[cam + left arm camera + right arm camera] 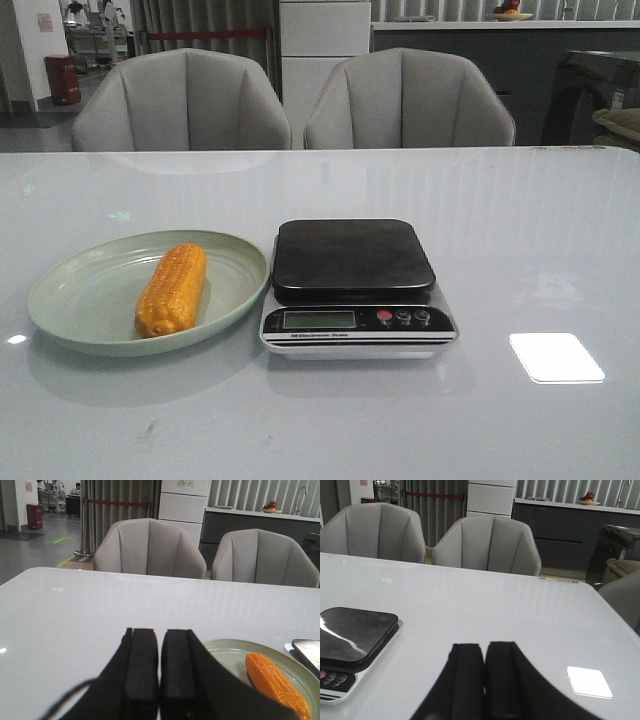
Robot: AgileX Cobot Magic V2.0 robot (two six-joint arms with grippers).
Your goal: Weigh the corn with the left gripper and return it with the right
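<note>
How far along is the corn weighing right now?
The corn lies on the green plate; the scale platform is bare. Both the left gripper and right gripper have their fingers closed on nothing, back from the items. That fits either corn waiting to be weighed or already returned; the display is unreadable, so I can't tell which.

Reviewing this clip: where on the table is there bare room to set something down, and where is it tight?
Bare white tabletop lies right of the black-topped digital scale, and between it and the grey chairs. It is crowded where the pale green plate holding the orange corn cob nearly meets the scale.
</note>
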